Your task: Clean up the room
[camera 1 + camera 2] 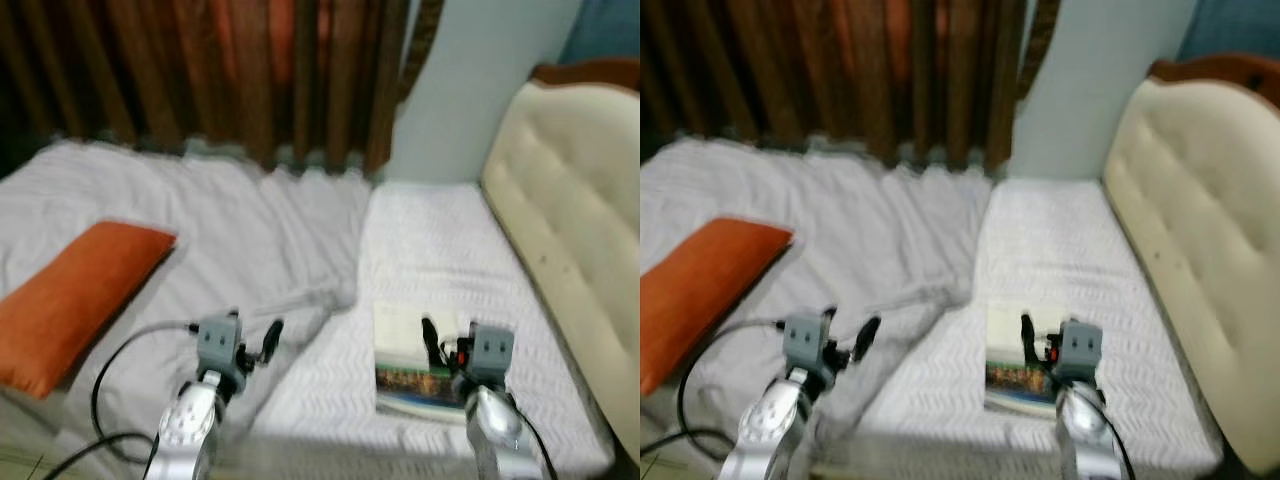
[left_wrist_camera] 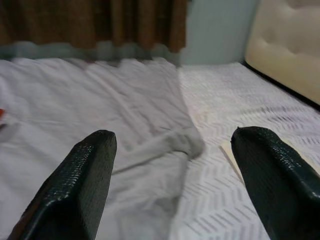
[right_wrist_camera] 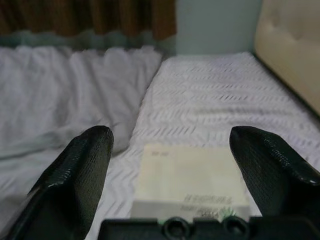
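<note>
the right end effector (image 1: 432, 338) hovers wide open and empty over the book (image 3: 190, 180) on the bed (image 1: 440, 240), pointing forward. the left end effector (image 1: 270, 338), also open and empty, waits above the blanket (image 2: 100, 110).

Book (image 1: 412, 352) on bed (image 1: 440, 240) (orange pillow (image 1: 75, 300) left).

A bedroom in a home. A bed (image 1: 440, 250) with a white chevron-textured cover fills most of the scene, with a rumpled grey-white blanket (image 1: 230, 250) spread over its left part. A cream tufted headboard (image 1: 570, 220) with a dark wood rim stands at the right. An orange pillow (image 1: 70, 300) lies on the left. Dark brown and rust curtains (image 1: 220, 70) hang behind, beside a pale wall (image 1: 470, 90).
</note>
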You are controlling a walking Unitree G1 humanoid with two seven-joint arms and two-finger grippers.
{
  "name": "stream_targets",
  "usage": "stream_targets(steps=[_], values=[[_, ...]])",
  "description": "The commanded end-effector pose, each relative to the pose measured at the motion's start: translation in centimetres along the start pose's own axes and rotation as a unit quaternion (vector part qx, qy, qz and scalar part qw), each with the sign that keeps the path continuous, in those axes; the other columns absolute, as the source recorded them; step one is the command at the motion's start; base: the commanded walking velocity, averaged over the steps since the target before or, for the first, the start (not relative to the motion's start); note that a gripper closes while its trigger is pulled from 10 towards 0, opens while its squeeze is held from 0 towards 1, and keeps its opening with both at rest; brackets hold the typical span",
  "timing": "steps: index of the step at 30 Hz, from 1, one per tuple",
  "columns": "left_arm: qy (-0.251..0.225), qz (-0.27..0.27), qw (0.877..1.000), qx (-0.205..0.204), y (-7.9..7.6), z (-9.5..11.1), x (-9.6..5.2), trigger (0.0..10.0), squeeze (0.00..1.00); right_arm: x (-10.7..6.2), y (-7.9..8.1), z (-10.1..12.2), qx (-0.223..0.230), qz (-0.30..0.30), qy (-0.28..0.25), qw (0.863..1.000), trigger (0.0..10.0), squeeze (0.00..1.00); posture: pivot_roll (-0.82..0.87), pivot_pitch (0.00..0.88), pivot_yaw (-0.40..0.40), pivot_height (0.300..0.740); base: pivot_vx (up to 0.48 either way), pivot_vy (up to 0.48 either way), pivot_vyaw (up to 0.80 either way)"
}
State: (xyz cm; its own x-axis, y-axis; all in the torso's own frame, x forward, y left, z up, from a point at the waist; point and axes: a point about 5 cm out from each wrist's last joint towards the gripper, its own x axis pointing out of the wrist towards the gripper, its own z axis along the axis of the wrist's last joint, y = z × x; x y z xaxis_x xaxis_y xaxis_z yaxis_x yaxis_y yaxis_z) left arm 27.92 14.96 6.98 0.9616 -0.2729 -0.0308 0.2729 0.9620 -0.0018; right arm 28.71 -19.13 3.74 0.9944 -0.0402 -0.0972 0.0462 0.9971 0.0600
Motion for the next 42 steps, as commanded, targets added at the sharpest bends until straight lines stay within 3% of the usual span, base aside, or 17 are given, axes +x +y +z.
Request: stream_targets(steps=[1, 15, 29, 33, 42], values=[[-0.005, -0.01, 1.0, 0.007, -0.4, 0.5, 0.1, 10.0, 0.0, -0.3, -0.6, -0.1, -0.003, -0.005, 0.007, 1.0, 10.0, 0.0, 0.04, 0.0, -0.059, 0.74, 0.0, 0.0, 0.0], [0.005, -0.024, 1.0, -0.008, -1.2, 0.8, -0.3, 10.0, 0.0, -0.6, -0.5, -0.5, 0.008, 0.005, 0.026, 1.0, 10.0, 0.0, 0.04, 0.0, -0.063, 0.74, -0.019, 0.019, 0.0], [0.014, -0.015, 0.999, -0.026, -1.4, 0.7, -0.6, 10.0, 0.0, -0.5, 0.0, -0.8, 0.013, 0.024, 0.042, 0.999, 10.0, 0.0, 0.06, 0.0, -0.075, 0.74, -0.309, 0.37, 0.0], [0.017, -0.002, 0.999, -0.038, -0.9, 0.6, -0.6, 10.0, 0.0, -0.4, 0.1, -0.8, 0.018, 0.029, 0.044, 0.998, 10.0, 0.0, 0.07, 0.0, -0.077, 0.74, 0.0, 0.444, 0.0], [0.024, -0.009, 0.999, -0.022, -0.9, 0.3, -0.5, 10.0, 0.0, -0.5, 0.1, -0.7, 0.02, 0.035, 0.04, 0.998, 10.0, 0.0, 0.06, 0.0, -0.074, 0.74, 0.0, 0.48, 0.0]])
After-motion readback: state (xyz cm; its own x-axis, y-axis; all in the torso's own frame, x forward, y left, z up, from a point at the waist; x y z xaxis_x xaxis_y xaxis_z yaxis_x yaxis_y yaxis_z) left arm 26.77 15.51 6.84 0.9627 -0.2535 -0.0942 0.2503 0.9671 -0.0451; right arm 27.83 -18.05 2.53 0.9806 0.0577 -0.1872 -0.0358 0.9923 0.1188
